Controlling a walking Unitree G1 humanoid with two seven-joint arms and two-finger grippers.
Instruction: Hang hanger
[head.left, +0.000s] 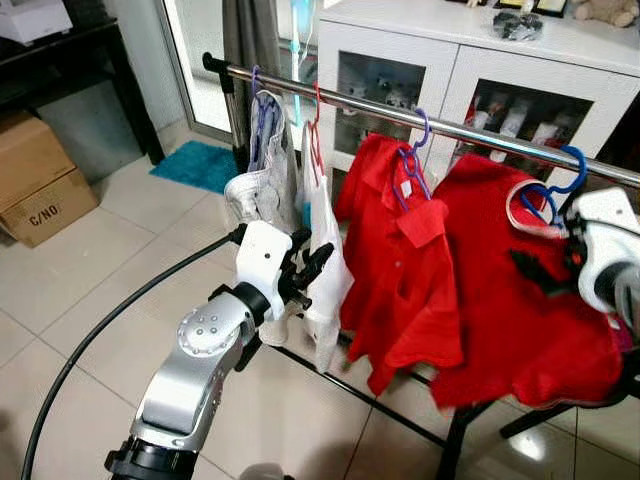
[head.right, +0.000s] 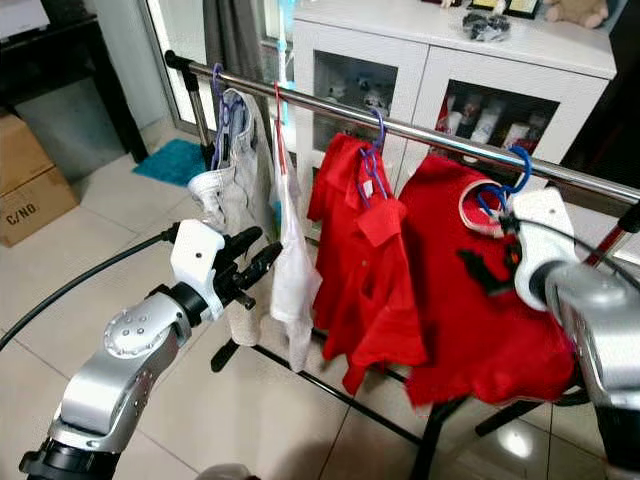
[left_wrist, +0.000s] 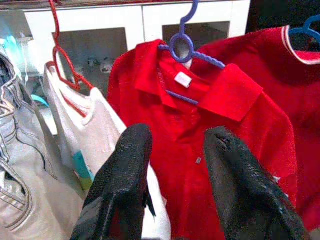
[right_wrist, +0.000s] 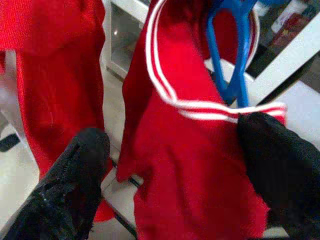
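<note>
A metal rail (head.left: 440, 128) is running across in front of a white cabinet (head.left: 480, 70), and four garments are hanging from it. Nearest the robot's left is a grey garment (head.left: 265, 165) on a purple hanger (head.left: 258, 95), then a white top (head.left: 325, 250) on a red hanger (head.left: 316, 135), then a red polo shirt (head.left: 395, 260) on a second purple hanger (head.left: 415, 155). Farthest to the robot's right is a red shirt with a white-striped collar (head.left: 530, 300) on a blue hanger (head.left: 560, 185) — its hook is sitting over the rail.

The left pincer (head.left: 305, 268) is hovering just in front of the white top, its two black fingers (left_wrist: 125, 185) spread apart with nothing between them, pointing toward the red polo shirt.

The right pincer (right_wrist: 175, 170) is reaching up at the striped-collar shirt, just below the blue hanger. Its fingers (right_wrist: 75, 185) are spread wide on either side of the red cloth; one fingertip is lying against the striped collar edge, but the pincer is not pinching the fabric.

A cardboard box (head.left: 40, 180) is sitting on the tiled floor (head.left: 90, 270) to the robot's left, with a teal mat (head.left: 200, 165) lying beyond the end of the rail. A black cable (head.left: 110, 320) is trailing from the left arm.
</note>
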